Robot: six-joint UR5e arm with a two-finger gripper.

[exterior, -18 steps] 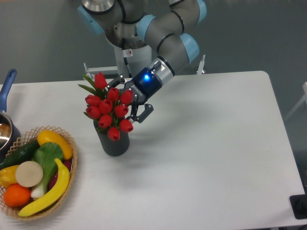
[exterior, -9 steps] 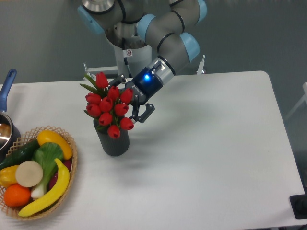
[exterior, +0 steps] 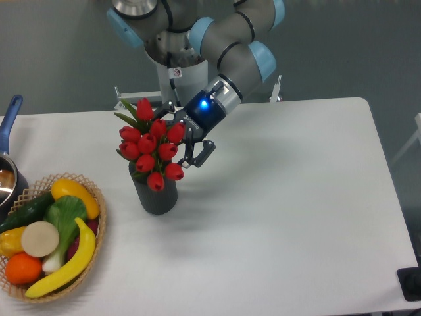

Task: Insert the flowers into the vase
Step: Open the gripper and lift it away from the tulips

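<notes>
Hand (exterior: 186, 139) open beside flowers (exterior: 151, 146) over vase (exterior: 156, 195); basket (exterior: 97, 227) well left.

White table (exterior: 283, 210) carrying a dark vase (exterior: 156, 195) near its left-centre, a wicker basket (exterior: 97, 227) of produce at the front left, and a blue-handled pot (exterior: 8, 172) at the left edge.

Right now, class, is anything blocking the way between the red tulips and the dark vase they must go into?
Nothing visible does. The flowers sit directly over the vase, their lowest buds at its mouth, with the gripper at their right side. The fruit basket and the pot stand apart to the left.
</notes>
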